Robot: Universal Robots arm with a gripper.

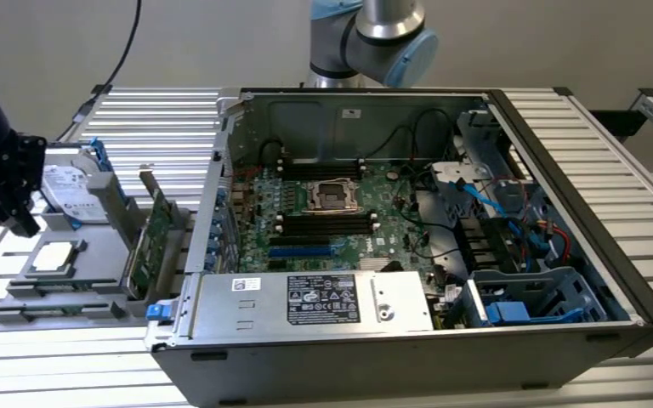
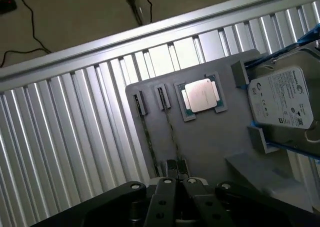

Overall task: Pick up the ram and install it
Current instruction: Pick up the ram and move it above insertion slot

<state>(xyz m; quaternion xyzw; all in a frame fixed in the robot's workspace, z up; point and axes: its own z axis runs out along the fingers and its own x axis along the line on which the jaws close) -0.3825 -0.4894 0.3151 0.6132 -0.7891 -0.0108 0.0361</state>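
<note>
Over the ram [image 2: 170, 132], jaws (closed) hover.

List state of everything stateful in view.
gripper: shut, above the tray
ram sticks: two, on edge in tray slots, not installed
processor: flat in its tray recess
hard drive: parked on tray, not in case
computer case: side open
motherboard ram slots: look empty
</note>
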